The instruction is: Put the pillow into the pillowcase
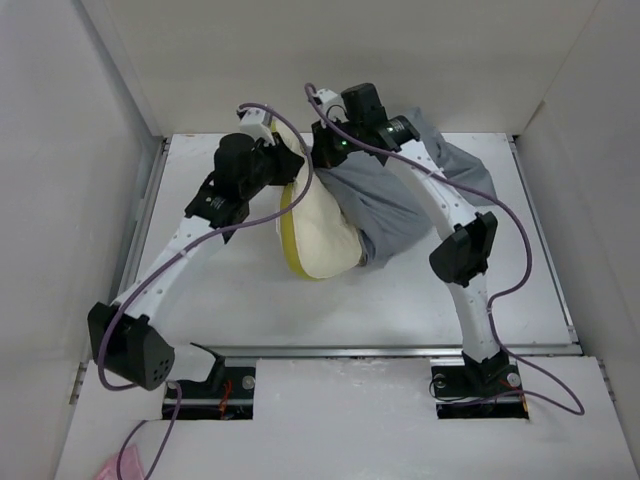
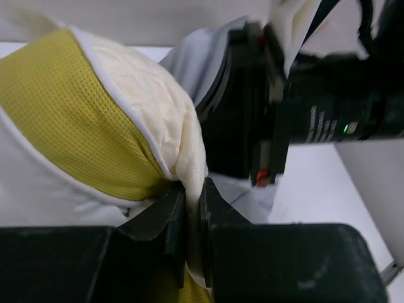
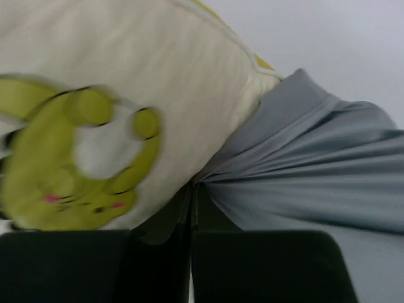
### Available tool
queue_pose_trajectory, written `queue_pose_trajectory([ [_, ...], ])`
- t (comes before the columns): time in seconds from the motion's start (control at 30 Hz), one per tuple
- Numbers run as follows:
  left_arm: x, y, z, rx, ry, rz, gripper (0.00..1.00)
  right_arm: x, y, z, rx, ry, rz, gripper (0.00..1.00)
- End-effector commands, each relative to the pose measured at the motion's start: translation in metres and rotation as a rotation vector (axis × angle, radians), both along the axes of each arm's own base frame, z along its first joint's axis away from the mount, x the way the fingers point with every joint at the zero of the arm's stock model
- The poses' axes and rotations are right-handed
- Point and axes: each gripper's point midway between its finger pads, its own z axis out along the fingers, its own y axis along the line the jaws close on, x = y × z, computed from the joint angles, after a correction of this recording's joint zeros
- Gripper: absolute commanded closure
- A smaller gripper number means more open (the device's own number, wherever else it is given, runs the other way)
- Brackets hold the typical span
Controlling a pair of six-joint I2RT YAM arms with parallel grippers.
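The cream pillow (image 1: 318, 235) with its yellow side edge is held up over mid-table, its right end inside the grey pillowcase (image 1: 400, 195). My left gripper (image 1: 285, 160) is shut on the pillow's far corner; in the left wrist view the pillow (image 2: 113, 113) is pinched between the black fingers (image 2: 214, 208) of that gripper (image 2: 193, 201). My right gripper (image 1: 325, 150) is close beside it, shut on the pillowcase's rim. In the right wrist view the pillowcase (image 3: 315, 170) fans out from the closed gripper (image 3: 192, 194), next to the pillow (image 3: 158, 82) with a yellow-green cartoon print.
White walls enclose the table (image 1: 250, 290) on the left, back and right. A metal rail (image 1: 400, 350) runs along the near edge. Purple cables (image 1: 270, 215) loop over both arms. The right arm's wrist (image 2: 303, 107) shows in the upper right of the left wrist view.
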Motion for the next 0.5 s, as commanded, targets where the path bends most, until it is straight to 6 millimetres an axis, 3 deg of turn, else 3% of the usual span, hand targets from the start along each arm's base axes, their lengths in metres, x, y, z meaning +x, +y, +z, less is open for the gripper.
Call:
queue_pose_trajectory([
  [0.0, 0.005, -0.005, 0.041, -0.163, -0.136, 0.044, 1.0, -0.128, 0.072, 0.089, 0.268, 0.01, 0.489, 1.0],
  [0.07, 0.008, 0.004, 0.014, -0.131, -0.074, 0.12, 1.0, -0.119, 0.072, 0.077, 0.235, 0.016, 0.442, 1.0],
  [0.13, 0.009, 0.019, -0.001, -0.121, -0.045, 0.211, 1.0, -0.103, 0.06, 0.067, 0.183, 0.027, 0.331, 0.77],
  [0.17, 0.009, 0.025, -0.015, -0.099, -0.02, 0.239, 1.0, -0.075, 0.045, 0.051, 0.121, 0.018, 0.194, 0.64],
  [0.2, 0.008, 0.036, -0.033, -0.088, 0.012, 0.283, 1.0, -0.069, 0.035, 0.038, 0.08, 0.037, 0.145, 0.55],
  [0.23, 0.006, 0.04, -0.048, -0.075, 0.044, 0.307, 1.0, -0.066, 0.024, 0.039, 0.059, 0.031, 0.105, 0.37],
  [0.27, 0.007, 0.051, -0.052, -0.085, 0.055, 0.338, 1.0, -0.065, 0.018, 0.037, 0.039, 0.026, 0.077, 0.29],
  [0.3, 0.003, 0.055, -0.07, -0.072, 0.096, 0.343, 1.0, -0.059, 0.004, 0.025, -0.013, 0.013, 0.044, 0.22],
  [0.33, -0.001, 0.054, -0.072, -0.073, 0.101, 0.33, 1.0, -0.066, -0.007, 0.044, -0.02, -0.043, 0.035, 0.18],
  [0.37, -0.002, 0.059, -0.072, -0.075, 0.099, 0.339, 1.0, -0.068, -0.01, 0.051, -0.042, -0.11, 0.053, 0.09],
  [0.4, -0.002, 0.059, -0.072, -0.075, 0.099, 0.339, 1.0, -0.081, -0.009, 0.048, -0.078, -0.139, 0.089, 0.07],
  [0.43, -0.005, 0.06, -0.073, -0.075, 0.099, 0.339, 1.0, -0.086, -0.008, 0.061, -0.071, -0.209, 0.11, 0.04],
  [0.47, -0.005, 0.06, -0.073, -0.075, 0.099, 0.339, 1.0, -0.102, -0.013, 0.089, -0.058, -0.304, 0.148, 0.01],
])
